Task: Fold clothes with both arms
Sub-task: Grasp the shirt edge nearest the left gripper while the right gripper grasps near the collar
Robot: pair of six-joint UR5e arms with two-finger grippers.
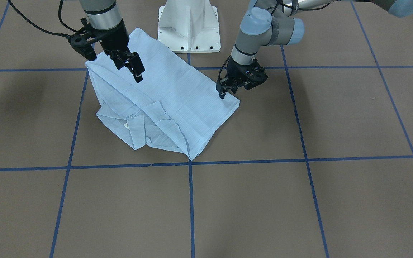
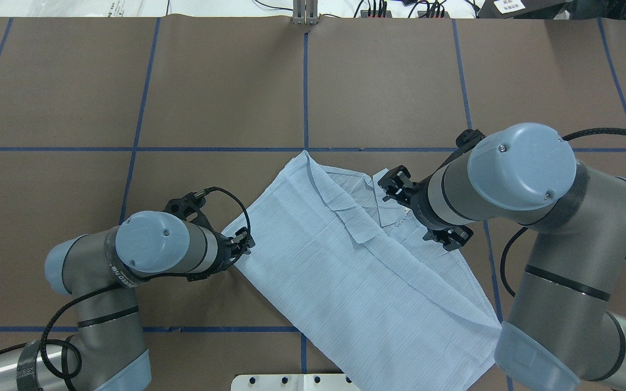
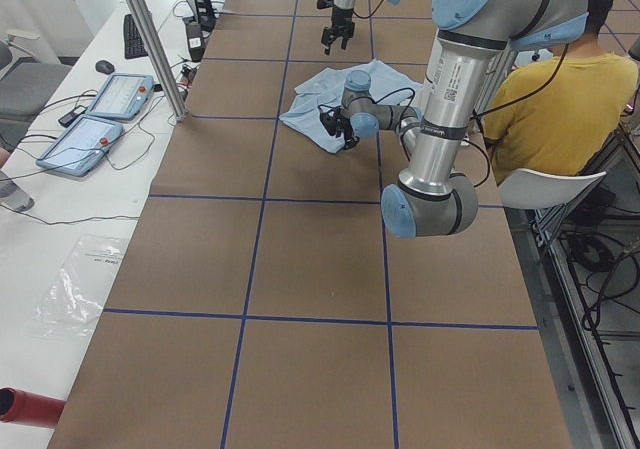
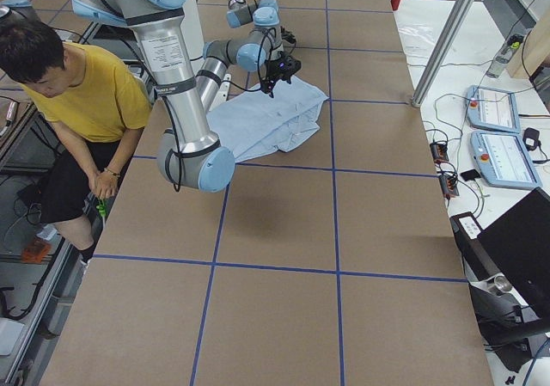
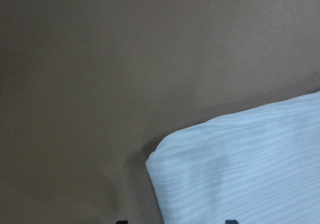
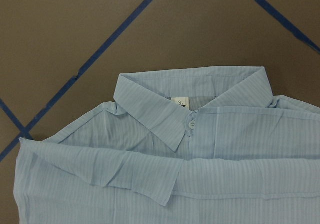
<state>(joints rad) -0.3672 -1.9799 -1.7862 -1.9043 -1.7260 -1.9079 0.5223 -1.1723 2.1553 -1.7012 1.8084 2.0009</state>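
Fold part done; left gripper [image 1: 223, 92] apart astride shirt [image 1: 185, 104] corner; right gripper [image 1: 131, 68] apart, above shirt; next likely: pinch corner with left gripper

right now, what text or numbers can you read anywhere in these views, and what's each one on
"3", as best it reads: on the white neck label of the shirt.
Lettering on the dark band around the left arm: too blurred to read.
Print on the white tag at the overhead view's top right: too small to read.
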